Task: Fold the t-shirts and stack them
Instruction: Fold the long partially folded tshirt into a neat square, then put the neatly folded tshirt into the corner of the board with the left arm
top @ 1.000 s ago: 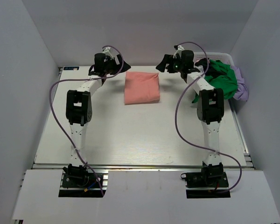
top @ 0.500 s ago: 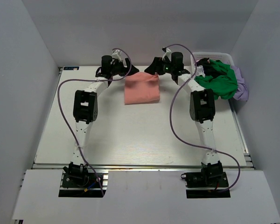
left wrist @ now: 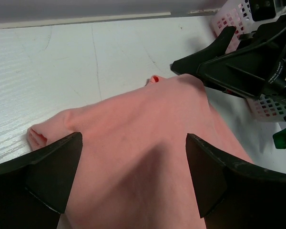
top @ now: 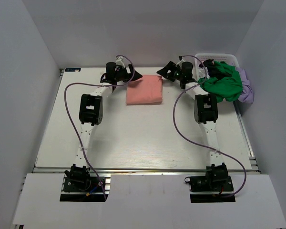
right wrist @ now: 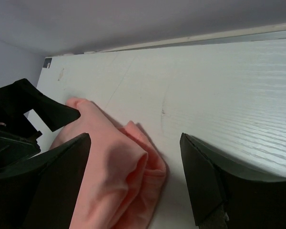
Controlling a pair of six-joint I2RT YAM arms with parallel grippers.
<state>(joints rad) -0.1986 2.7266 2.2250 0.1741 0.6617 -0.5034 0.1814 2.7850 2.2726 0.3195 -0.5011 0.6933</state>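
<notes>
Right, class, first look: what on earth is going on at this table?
Two robot arms are tending a folded salmon-pink t-shirt at the far side of the table. The left gripper and right gripper are open, one at each far corner, neither closed on cloth. A green shirt and a lilac shirt lie heaped over the white basket on the right.

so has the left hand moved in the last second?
Yes. In the top view the left hand has shifted right, away from the dark corner label, and is now at the far-left corner of the salmon-pink t-shirt.

Four t-shirts (top: pixel 144 89), one basket (top: pixel 226 56), two arms (top: pixel 90 109).
</notes>
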